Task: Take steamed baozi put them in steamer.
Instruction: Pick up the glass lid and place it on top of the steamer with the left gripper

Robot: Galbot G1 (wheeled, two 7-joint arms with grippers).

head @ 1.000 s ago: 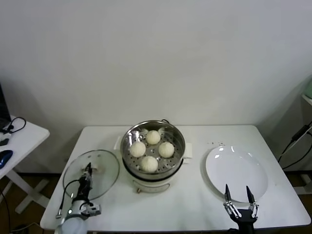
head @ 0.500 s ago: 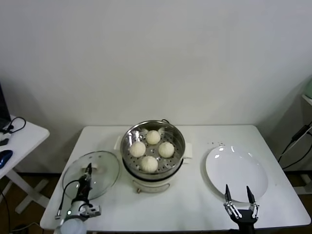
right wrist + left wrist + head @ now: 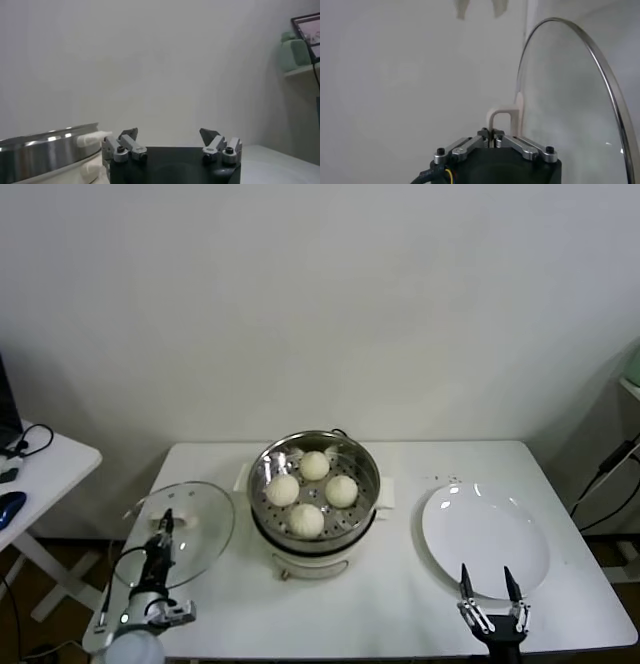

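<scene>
Fingers (image 3: 163, 529) clamp lid handle (image 3: 499, 119), left of baozi-filled steamer (image 3: 315, 486).

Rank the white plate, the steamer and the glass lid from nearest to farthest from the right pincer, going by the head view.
From the right pincer, at the table's near right edge:
1. White plate, just beyond it on the right.
2. Steamer, at the table's middle.
3. Glass lid, far left, held by the left pincer.
</scene>
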